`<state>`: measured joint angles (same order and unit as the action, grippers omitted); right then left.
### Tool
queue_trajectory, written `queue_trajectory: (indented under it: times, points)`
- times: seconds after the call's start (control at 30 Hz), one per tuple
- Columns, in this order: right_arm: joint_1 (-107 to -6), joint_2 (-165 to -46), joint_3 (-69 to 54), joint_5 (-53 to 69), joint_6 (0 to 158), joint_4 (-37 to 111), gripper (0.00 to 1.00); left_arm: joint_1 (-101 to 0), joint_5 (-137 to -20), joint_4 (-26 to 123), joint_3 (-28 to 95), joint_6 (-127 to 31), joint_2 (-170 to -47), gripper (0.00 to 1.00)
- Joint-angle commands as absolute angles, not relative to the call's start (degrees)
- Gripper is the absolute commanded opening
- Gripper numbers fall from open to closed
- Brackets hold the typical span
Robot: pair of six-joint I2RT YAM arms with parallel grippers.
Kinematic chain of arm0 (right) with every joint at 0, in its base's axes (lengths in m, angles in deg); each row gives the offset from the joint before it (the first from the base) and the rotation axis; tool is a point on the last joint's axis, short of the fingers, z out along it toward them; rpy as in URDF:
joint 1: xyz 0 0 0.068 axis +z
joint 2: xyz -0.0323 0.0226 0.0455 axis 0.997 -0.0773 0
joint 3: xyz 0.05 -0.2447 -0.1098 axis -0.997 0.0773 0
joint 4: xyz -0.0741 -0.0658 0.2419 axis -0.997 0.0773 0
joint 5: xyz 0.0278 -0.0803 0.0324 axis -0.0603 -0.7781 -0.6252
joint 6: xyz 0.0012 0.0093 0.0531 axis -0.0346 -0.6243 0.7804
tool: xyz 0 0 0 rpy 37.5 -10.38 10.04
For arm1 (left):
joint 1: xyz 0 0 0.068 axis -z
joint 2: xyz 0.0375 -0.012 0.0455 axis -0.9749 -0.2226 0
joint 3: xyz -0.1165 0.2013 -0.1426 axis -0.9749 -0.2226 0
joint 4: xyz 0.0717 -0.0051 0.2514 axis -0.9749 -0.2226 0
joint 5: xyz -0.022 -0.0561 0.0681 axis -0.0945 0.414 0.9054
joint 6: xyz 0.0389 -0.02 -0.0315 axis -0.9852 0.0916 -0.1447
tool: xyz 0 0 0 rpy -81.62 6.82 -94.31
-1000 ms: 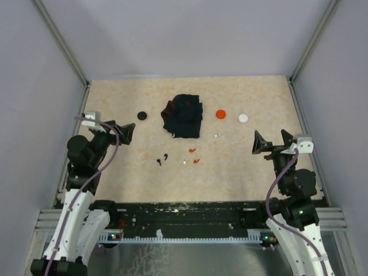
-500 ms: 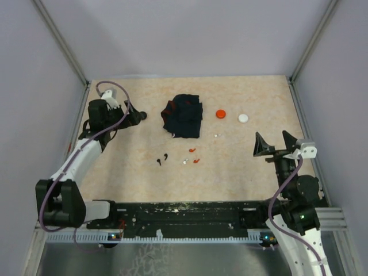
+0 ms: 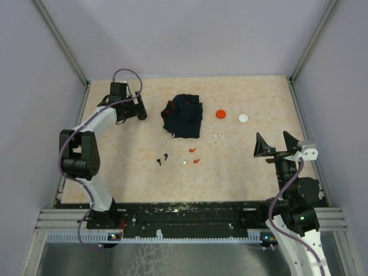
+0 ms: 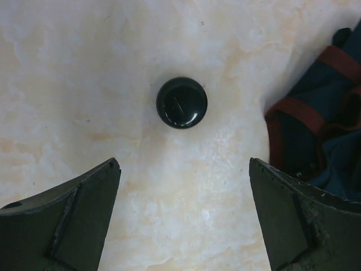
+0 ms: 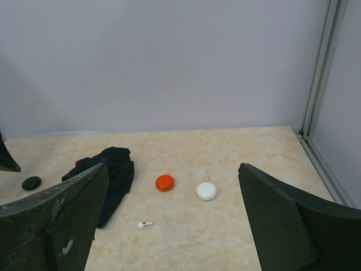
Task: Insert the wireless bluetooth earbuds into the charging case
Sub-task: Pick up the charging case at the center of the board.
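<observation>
TOP VIEW
- Left gripper point(image 3: 140, 112): my left arm reaches into the upper left of the frame. The gripper sits just left of the dark navy cloth point(image 3: 184, 118), apart from it.
- Right gripper point(image 3: 269, 134): at the right of the frame, above the table point(image 3: 241, 172), well apart from every object.
- Black earbuds point(image 3: 159, 163): two, close together, below the cloth and left of centre.
- Red earbuds point(image 3: 196, 161): two, near the centre of the frame, below the cloth.
- White earbuds point(image 3: 217, 135): two. One lies just below the red round case point(image 3: 221, 114); the other lies just left of the lower red earbud.
- White round case point(image 3: 244, 118): just right of the red round case, both to the right of the cloth.
- Earbud status: all six lie loose on the table, apart from the cases.

LEFT WRIST VIEW
- Left gripper state: released, jaws spread wide, holding nothing. My fingers point(image 4: 84, 220) fill the lower corners.
- Black round case point(image 4: 181, 103): upper centre, flat on the table, in line with the gap between my fingers, touching neither.
- Cloth: right edge of the frame, red trim showing.

RIGHT WRIST VIEW
- Right gripper state: released, jaws spread wide, nothing between them.
- Red and white round cases: side by side at centre.
- White earbud: lower left of the red case, between that case and the cloth.
- Black round case: far left edge.
</observation>
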<state>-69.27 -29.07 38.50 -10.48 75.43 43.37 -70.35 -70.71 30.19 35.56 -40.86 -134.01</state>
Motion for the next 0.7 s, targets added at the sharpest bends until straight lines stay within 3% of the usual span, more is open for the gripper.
queue_trajectory:
  times: [0.0, 0.43, 0.67]
  points:
    - [-69.7, -28.4, 38.9, -10.4, 75.4, 39.8, 0.98, -67.7, -60.5, 25.4, 42.1, -41.2, -139.8, 1.0]
    - [-69.7, -29.0, 39.4, -11.7, 74.5, 39.7, 0.98, -63.5, -49.6, 23.5, 54.3, -42.3, -154.2, 0.95]
    - [-69.7, -28.9, 39.7, -12.2, 74.3, 39.6, 0.98, -63.5, -49.9, 23.4, 55.6, -41.6, -157.1, 0.88]
